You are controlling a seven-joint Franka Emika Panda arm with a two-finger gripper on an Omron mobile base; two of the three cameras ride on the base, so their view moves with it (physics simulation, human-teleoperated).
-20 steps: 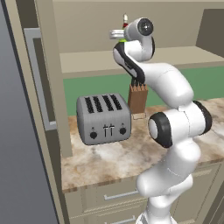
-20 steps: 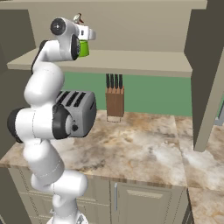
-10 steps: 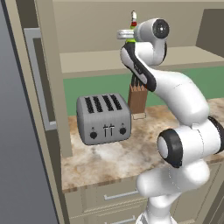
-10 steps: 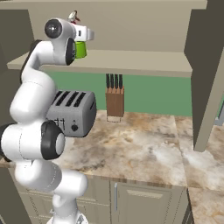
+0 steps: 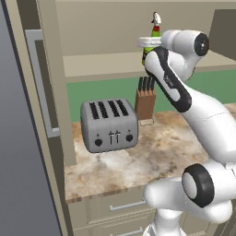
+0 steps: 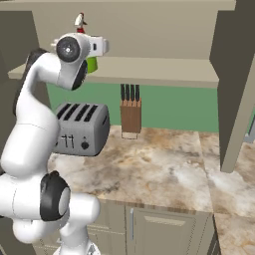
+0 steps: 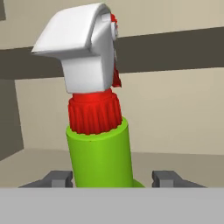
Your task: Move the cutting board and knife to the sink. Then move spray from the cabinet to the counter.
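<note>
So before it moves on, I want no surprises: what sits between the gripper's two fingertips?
In the hand view, the spray bottle's green neck stands between the gripper fingertips, nothing else.

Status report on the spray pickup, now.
Gripper at shelf height, fingers either side of the spray; bottle gripped. Bottle upright, at the cabinet shelf. Toaster and knife block on the counter below.

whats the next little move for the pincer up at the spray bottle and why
Probably keep the pincer closed and carry the spray bottle down toward the counter. In the hand view the green neck sits between the two fingertips, with a gap showing on the right side, and the bottle is upright and moving with the pincer, so it looks already gripped.
</note>
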